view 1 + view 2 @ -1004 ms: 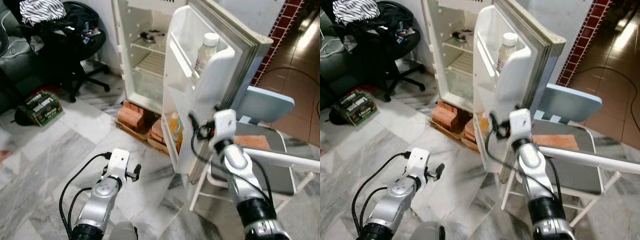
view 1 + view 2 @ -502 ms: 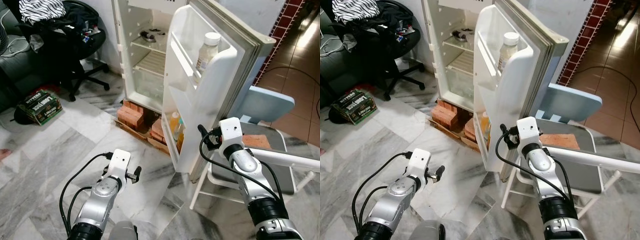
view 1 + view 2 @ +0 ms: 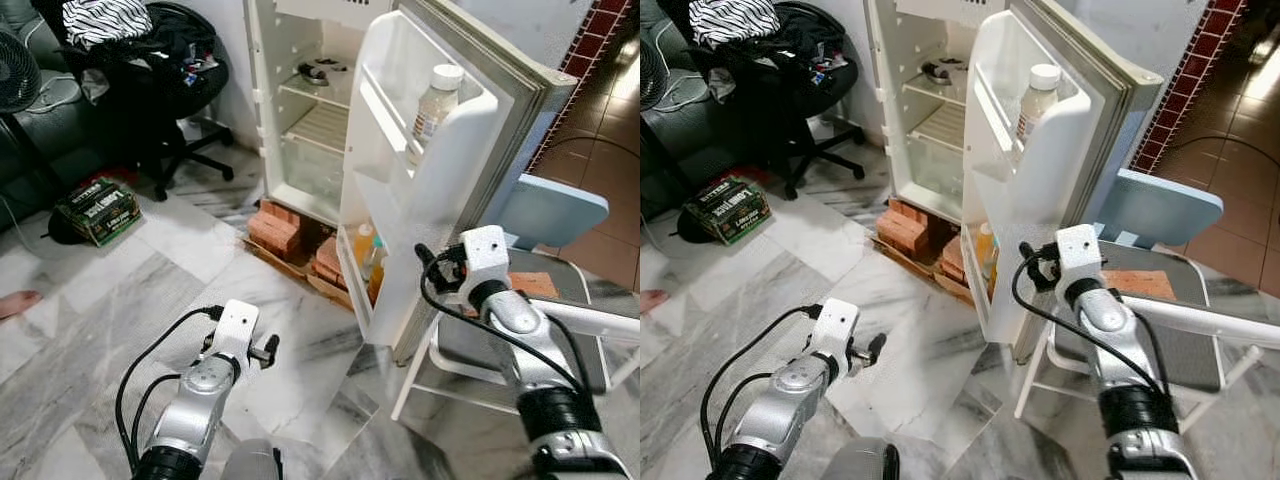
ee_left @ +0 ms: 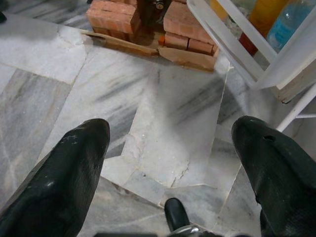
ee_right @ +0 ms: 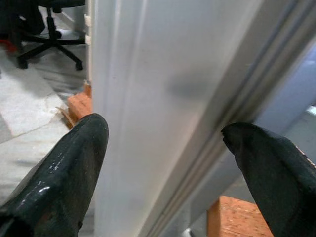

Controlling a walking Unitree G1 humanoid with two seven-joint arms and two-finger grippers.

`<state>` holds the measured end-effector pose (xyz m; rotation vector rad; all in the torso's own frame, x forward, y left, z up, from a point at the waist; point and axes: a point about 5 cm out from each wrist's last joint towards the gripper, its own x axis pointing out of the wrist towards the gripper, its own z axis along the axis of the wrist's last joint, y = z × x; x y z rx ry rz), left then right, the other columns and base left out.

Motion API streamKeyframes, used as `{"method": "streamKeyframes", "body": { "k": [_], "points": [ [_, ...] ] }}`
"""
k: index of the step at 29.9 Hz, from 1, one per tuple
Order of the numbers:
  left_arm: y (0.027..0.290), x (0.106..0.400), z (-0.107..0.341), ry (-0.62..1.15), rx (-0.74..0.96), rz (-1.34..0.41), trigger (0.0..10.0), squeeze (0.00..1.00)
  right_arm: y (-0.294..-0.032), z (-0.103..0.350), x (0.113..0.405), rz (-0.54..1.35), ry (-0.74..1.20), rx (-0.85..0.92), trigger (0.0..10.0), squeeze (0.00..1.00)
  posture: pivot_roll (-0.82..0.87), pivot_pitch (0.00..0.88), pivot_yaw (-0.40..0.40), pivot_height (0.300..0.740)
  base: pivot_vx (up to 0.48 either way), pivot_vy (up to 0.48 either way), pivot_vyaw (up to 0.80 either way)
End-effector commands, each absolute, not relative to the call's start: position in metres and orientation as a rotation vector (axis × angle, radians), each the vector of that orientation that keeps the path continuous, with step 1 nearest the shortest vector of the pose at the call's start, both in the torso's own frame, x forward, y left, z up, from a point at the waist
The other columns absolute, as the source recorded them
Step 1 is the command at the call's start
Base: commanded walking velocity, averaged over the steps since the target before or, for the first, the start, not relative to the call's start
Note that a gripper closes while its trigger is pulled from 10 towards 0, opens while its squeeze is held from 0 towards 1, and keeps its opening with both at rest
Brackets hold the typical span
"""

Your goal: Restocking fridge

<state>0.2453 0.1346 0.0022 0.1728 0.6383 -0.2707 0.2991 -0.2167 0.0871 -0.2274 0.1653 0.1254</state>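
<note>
Fridge door [image 5: 163, 98] edge between right claw [image 5: 163, 163] fingers

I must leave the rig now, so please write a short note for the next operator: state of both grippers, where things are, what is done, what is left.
Left gripper: open, empty, low over the grey marble floor.
Right gripper: open, empty, at the edge of the white fridge door.
Door stands open. The white-capped plastic bottle sits on the top door shelf; orange and blue bottles sit on the bottom one.
Neither gripper holds an item; restocking is left.
</note>
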Motion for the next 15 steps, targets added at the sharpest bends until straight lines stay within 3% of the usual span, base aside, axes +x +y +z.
{"method": "streamKeyframes", "body": {
  "k": [1,7,15],
  "points": [
    [0.136,0.245,0.004,0.638,0.185,-0.279,10.0,0.00,-0.229,0.095,0.288,0.045,0.128,-0.221,10.0,0.00,0.10,0.000,0.004,0.740,0.000,0.000,0.00],
    [0.134,0.242,0.000,0.654,0.194,-0.301,10.0,0.00,-0.239,0.087,0.266,-0.100,0.130,-0.217,10.0,0.00,0.08,0.000,0.017,0.740,0.000,0.000,0.00],
    [0.130,0.244,0.001,0.653,0.205,-0.326,10.0,0.00,-0.232,0.106,0.282,-0.111,0.036,-0.147,10.0,0.00,0.07,0.000,0.036,0.740,0.000,0.000,0.00]
  ]
}}
